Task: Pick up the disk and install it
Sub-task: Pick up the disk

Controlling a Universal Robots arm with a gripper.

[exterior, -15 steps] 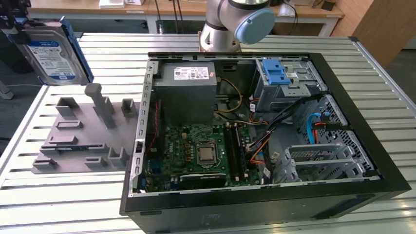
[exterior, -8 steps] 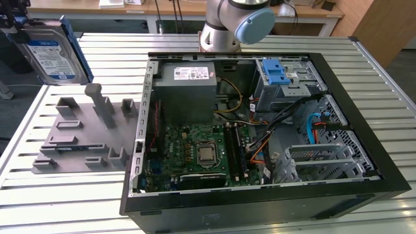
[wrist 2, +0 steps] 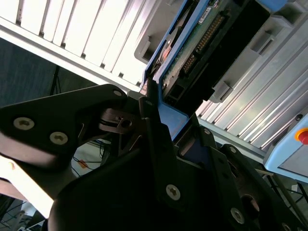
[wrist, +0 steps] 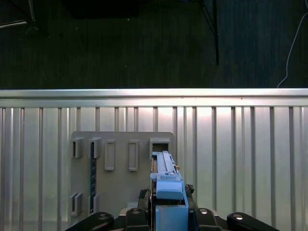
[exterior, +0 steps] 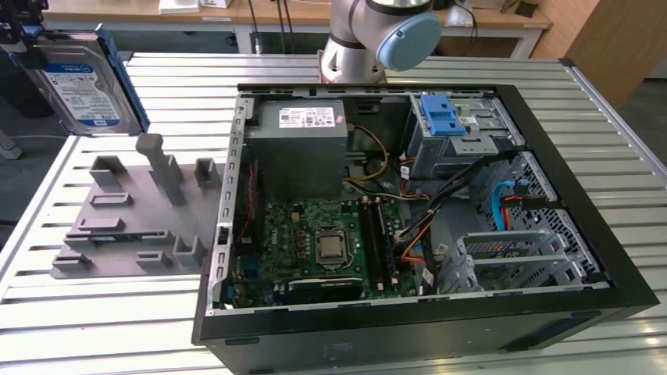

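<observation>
**One disk clamped in the gripper, held above the fixture plate**

Gripper (wrist 2: 174, 126) is clamped on the disk (exterior: 83, 78). In the second wrist view the black fingers (wrist 2: 150, 113) press on the blue frame at one end of it, with the connector edge and green board pointing away from the gripper.

In the exterior view the disk hangs upright with its label toward the camera. It touches nothing but the gripper.

Directly under the gripper is the grey fixture plate (wrist: 120, 163) with its raised slots. In the first wrist view the disk shows edge-on, over the plate's slot row and apart from it. The plate lies flat on the slatted metal tabletop (wrist: 250, 159).

The open PC case (exterior: 568, 234) is well apart from the gripper, toward the exterior view's right, lying on its side on the same tabletop. Inside it:
- the motherboard (exterior: 328, 242)
- a grey power supply (exterior: 302, 144)
- a silver drive cage (exterior: 458, 141) with a blue latch (exterior: 446, 121), in the case corner on the side away from the gripper

The arm's base joint (exterior: 370, 35) stands behind the case.
</observation>
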